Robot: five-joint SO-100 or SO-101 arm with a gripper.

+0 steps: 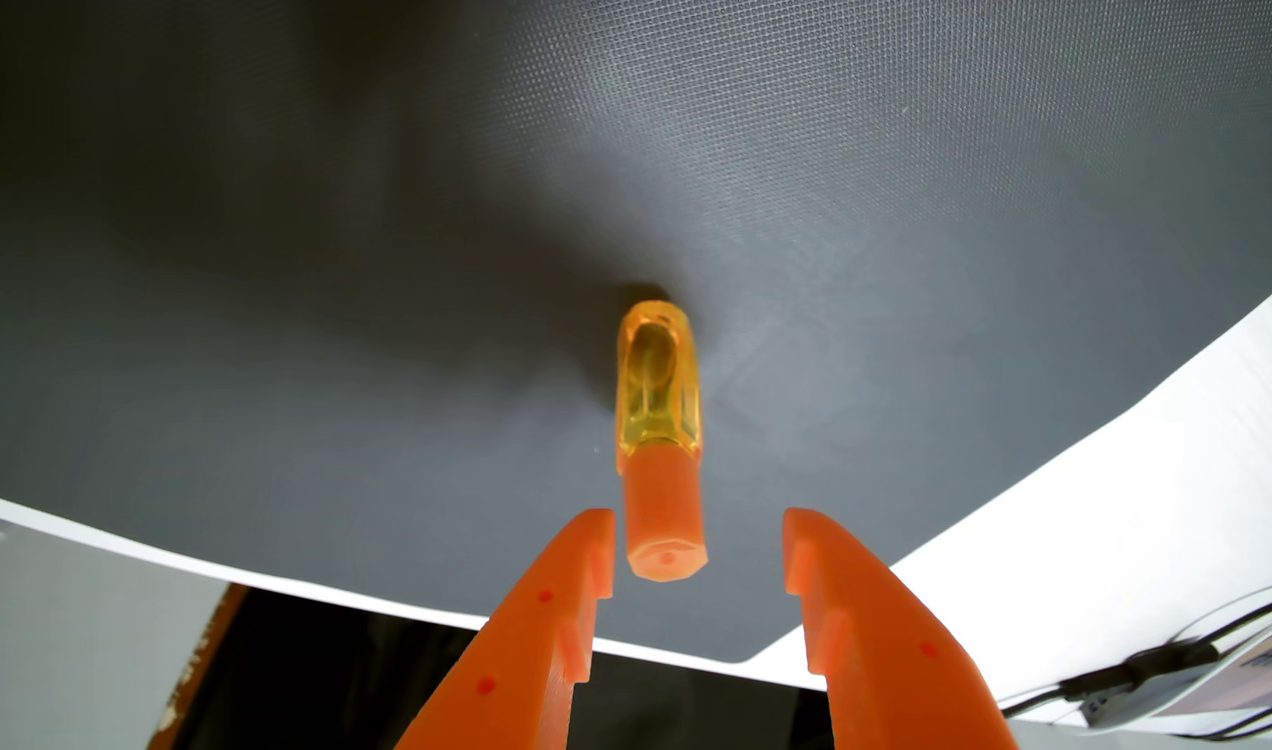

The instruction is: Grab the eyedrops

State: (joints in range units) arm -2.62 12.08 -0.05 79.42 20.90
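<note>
As I look through the wrist view, dark grey mat (474,216) under everything, my orange gripper (698,548) with jaws spread apart, eyedrops bottle (659,433) standing on the mat, its orange cap (663,519) between the fingertips, nearer the left one, untouched.

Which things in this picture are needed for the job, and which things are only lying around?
Needed for the job:
eyedrops bottle, standing on the dark mat
end effector, open, its orange cap between the fingers

Only lying around:
cables at the lower right
white surface under the mat
</note>
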